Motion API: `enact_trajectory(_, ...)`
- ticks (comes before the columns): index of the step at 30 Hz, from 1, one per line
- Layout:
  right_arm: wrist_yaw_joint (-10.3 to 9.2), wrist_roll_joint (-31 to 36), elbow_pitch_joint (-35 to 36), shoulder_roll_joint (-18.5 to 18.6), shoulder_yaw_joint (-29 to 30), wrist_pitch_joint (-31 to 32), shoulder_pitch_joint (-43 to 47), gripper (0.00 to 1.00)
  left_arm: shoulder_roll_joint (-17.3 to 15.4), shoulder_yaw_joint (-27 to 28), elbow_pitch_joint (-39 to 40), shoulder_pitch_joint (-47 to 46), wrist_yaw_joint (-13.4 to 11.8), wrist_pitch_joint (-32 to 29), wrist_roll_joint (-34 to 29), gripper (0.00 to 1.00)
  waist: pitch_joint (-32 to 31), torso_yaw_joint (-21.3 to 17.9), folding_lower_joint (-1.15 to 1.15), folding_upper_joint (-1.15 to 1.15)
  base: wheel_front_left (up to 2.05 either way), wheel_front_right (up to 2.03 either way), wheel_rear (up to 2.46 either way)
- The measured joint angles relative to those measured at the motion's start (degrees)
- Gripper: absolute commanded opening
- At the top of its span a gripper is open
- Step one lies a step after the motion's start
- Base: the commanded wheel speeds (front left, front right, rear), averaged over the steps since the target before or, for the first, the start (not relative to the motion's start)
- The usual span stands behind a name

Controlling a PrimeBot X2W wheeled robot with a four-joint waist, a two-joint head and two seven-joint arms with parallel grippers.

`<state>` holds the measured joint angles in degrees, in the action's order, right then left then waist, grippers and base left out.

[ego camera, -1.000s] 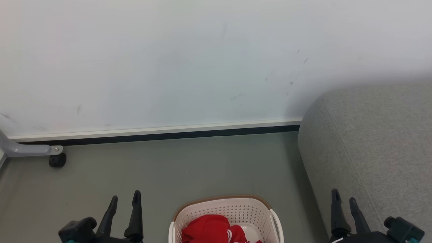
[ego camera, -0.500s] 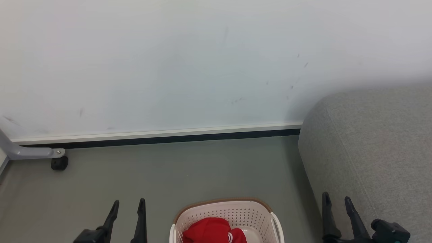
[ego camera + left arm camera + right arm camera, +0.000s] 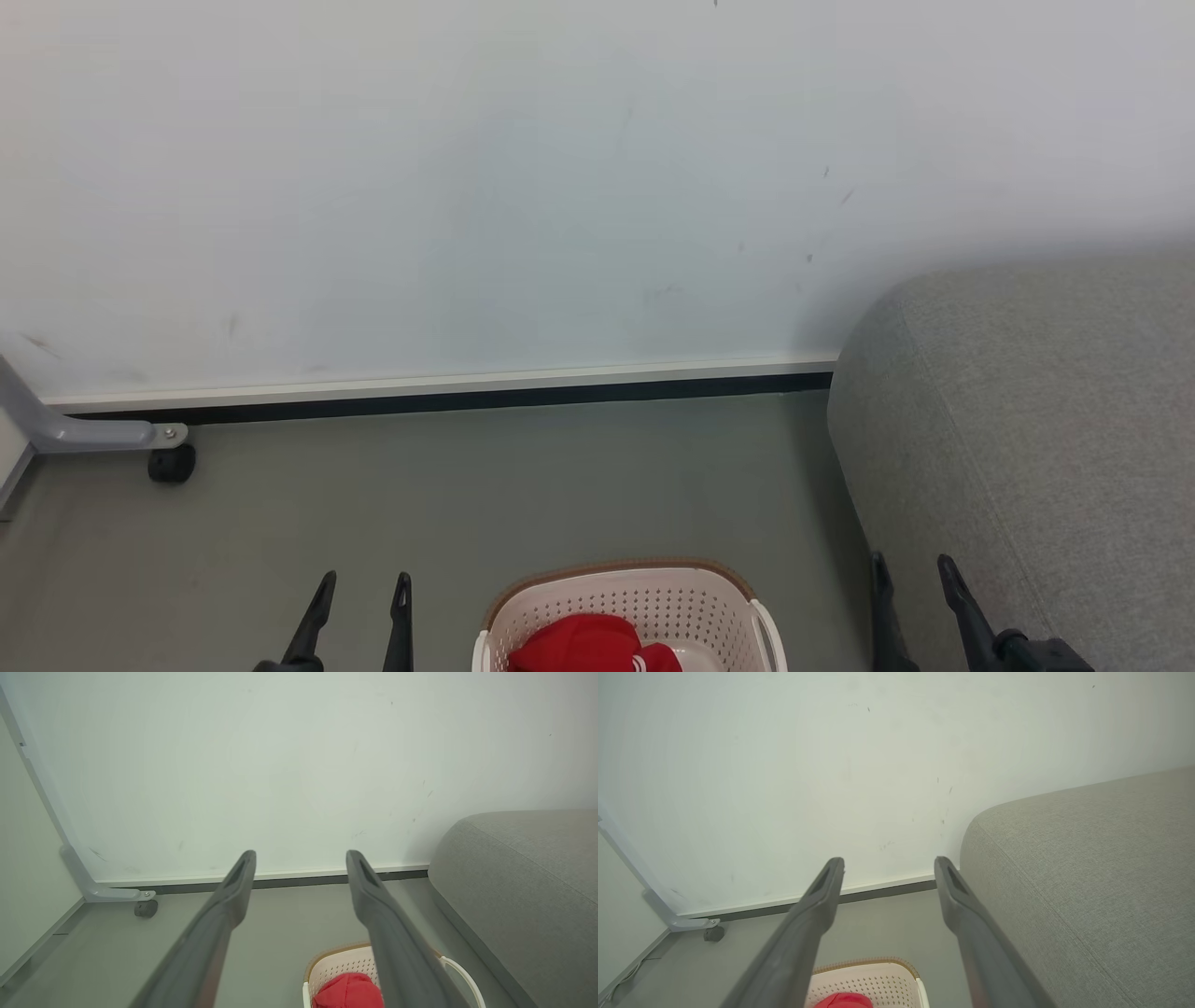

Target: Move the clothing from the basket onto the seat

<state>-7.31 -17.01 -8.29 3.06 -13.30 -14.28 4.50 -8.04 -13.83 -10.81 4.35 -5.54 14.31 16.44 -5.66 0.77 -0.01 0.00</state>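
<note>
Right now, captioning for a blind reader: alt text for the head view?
A cream-white perforated plastic basket with a brown rim, holding crumpled red clothing, sits on the grey floor at bottom centre. The left gripper and right gripper flank it, fingers apart, with a large grey fabric seat at right.

No text, label, brand, number or sign can be read; the white trim on the clothing [image 3: 579, 646] is too small to tell.
</note>
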Motion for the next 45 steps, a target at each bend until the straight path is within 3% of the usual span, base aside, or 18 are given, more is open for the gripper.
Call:
enact_trajectory(31, 0.10, 0.0, 0.3, 0.0, 0.4, 0.0, 0.8, 1.00, -0.1, 1.5, -1.5, 0.8, 0.5, 0.0, -0.1, 1.00, 0.4, -0.1, 0.00, 0.00, 0.00, 0.00, 0.00)
enact_trajectory(45, 0.26, 0.5, 2.5, 0.0, 0.5, 0.0, 0.8, 1.00, -0.3, 1.7, 0.2, 0.9, 0.6, 0.0, -1.6, 1.00, 4.3, -0.5, 0.00, 0.00, 0.00, 0.00, 0.00)
